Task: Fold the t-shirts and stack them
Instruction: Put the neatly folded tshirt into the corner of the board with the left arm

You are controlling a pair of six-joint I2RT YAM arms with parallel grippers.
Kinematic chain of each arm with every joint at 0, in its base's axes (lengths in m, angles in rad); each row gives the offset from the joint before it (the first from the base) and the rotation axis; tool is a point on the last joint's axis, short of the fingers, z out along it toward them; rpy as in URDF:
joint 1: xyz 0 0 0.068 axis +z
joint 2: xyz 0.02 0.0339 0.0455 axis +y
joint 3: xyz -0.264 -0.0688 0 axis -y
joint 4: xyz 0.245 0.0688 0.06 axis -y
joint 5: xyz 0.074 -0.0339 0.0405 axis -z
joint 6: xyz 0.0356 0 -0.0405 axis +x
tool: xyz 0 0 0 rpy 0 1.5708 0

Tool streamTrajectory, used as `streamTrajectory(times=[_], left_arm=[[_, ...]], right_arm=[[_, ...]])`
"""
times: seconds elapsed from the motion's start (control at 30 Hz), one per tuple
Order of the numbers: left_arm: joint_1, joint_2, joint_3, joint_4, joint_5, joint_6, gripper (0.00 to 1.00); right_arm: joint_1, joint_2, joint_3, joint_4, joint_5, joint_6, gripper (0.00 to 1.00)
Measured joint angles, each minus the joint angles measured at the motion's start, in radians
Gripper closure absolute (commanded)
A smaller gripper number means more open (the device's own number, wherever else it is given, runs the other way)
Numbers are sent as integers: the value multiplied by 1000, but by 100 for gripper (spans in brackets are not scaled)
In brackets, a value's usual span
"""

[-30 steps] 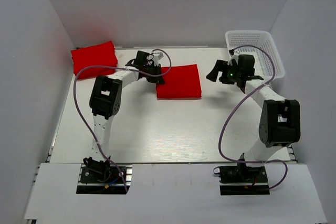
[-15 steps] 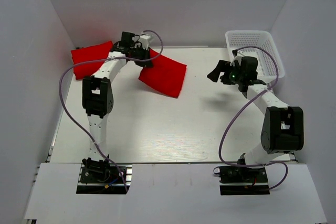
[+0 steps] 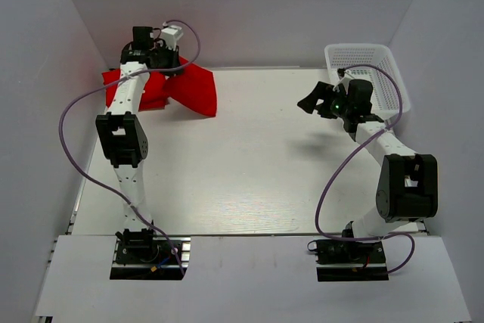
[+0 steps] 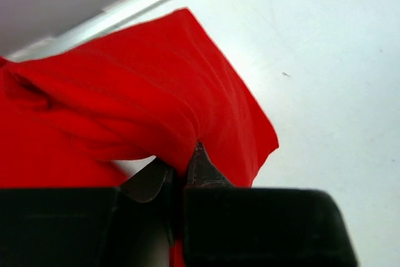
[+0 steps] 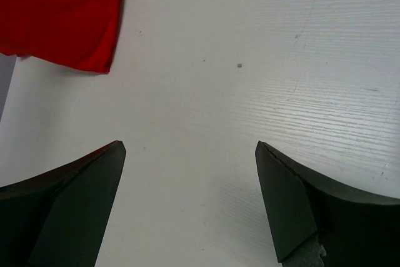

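A folded red t-shirt [image 3: 193, 88] hangs from my left gripper [image 3: 168, 60] at the table's far left, its free end trailing down to the right. The left wrist view has the jaws pinched shut on its edge [image 4: 187, 117], cloth squeezed between the fingertips [image 4: 200, 164]. Under and behind it another folded red t-shirt [image 3: 144, 90] lies flat on the table; it fills the left of the wrist view [image 4: 37, 154]. My right gripper [image 3: 311, 104] hovers open above bare table at the right, nothing between its fingers [image 5: 284, 204]. The held shirt's corner [image 5: 62, 17] shows in its view.
A white mesh basket [image 3: 378, 62] stands at the far right corner, just behind my right arm. White walls close in the table on the left, back and right. The left arm's purple cable [image 3: 76, 134] loops out beside the arm.
My left gripper has carried the folded t-shirt from the table's middle back and left, over the other t-shirt lying there. The right arm has barely moved and its jaws stay wide.
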Motion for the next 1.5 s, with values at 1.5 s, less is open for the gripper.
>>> streamTrajectory(times=[1.5], left_arm=[[377,21,109,158,92,19,100]], right_arm=[[55,145,167,69,-27,117,10]])
